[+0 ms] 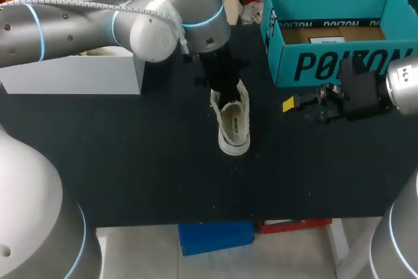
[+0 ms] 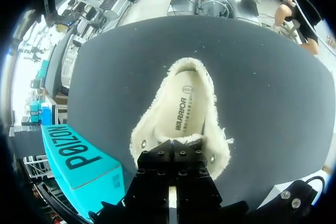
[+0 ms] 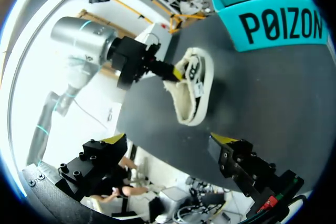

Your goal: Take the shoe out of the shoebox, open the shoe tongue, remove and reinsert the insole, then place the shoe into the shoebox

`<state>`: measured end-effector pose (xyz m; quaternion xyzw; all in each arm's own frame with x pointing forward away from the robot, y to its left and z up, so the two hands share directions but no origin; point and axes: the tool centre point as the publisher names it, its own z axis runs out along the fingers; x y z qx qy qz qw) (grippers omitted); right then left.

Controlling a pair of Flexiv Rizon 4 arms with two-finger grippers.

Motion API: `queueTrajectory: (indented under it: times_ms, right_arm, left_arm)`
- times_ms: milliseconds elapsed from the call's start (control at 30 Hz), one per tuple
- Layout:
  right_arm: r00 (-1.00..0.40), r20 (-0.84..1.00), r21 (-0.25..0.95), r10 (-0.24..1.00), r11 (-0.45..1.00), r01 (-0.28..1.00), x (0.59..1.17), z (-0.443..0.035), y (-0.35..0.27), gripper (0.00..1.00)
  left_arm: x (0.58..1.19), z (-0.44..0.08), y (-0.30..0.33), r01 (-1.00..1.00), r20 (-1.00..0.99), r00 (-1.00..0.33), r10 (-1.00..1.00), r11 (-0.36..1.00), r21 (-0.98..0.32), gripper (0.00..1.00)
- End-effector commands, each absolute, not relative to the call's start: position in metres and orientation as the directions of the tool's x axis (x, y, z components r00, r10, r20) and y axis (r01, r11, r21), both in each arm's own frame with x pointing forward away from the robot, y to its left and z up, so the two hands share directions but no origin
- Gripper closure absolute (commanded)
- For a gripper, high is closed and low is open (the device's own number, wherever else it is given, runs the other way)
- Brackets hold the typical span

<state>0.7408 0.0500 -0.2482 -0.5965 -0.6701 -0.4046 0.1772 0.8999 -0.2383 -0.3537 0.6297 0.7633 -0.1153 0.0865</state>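
Left tool: fingers pressed together, tips sunk into the front of the shoe's opening. Whether they pinch the tongue, I cannot tell.
Shoe: right under the left tool, sole down on the tabletop, out of the box. The heel points away from the tool toward the near edge, and the insole shows inside.
Right tool: fingers spread wide, nothing between them. It hangs high off to the shoe's side, well apart from it.
Shoebox: just beyond the right tool, open-topped, at the far edge, apart from the shoe.
Room: bare tabletop all round the shoe, widest toward the near edge.
White box: under the left arm, at the far left edge.
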Motion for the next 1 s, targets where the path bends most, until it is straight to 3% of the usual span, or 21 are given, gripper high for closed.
queueTrajectory:
  times_ms: [33,900,933,967,1000]
  right_arm:
    - [-0.225,0.719,0.33,0.657,-0.039,0.943,0.741,-0.248,0.051,0.0]
    - [-0.225,0.719,0.33,0.657,-0.039,0.943,0.741,-0.248,0.051,0.0]
    - [-0.225,0.719,0.33,0.657,-0.039,0.943,0.741,-0.248,0.051,0.0]
    - [-0.225,0.719,0.33,0.657,-0.039,0.943,0.741,-0.248,0.051,0.0]
    - [-0.225,0.719,0.33,0.657,-0.039,0.943,0.741,-0.248,0.051,0.0]
  left_arm:
    - [0.899,-0.362,-0.238,0.979,-0.279,-0.199,0.939,0.182,-0.087,1.0]
    - [0.889,-0.296,-0.191,0.97,-0.35,-0.22,0.911,0.165,-0.18,1.0]
    - [0.888,-0.296,-0.189,0.965,-0.35,-0.234,0.907,0.171,-0.201,0.87]
    - [0.885,-0.295,-0.188,0.96,-0.353,-0.244,0.903,0.173,-0.22,0.59]
    - [0.882,-0.295,-0.187,0.954,-0.344,-0.253,0.904,0.175,-0.242,0.0]
